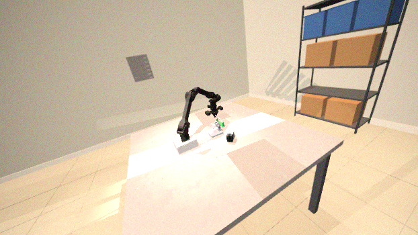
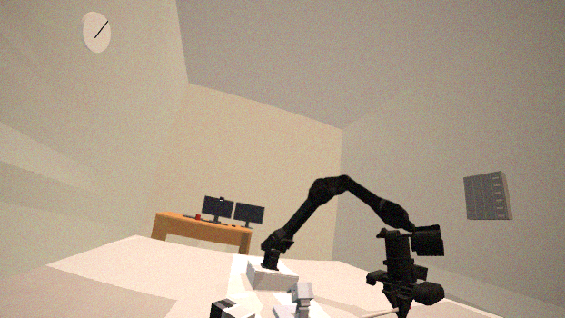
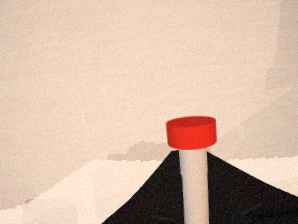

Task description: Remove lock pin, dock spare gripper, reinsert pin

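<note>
Gripping the red-capped lock pin (image 3: 194,183), unlabeled.

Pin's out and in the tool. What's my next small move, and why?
Probably lower the lock pin to the table beside the mount and let go. The tool grips the pin, its red cap free, while the spare gripper sits undocked on the table; docking it needs free fingers.

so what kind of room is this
Probably a workshop or storeroom with office space: a dark metal shelf rack holds brown cardboard boxes and blue bins, and an orange wooden desk carries two black monitors.
</note>
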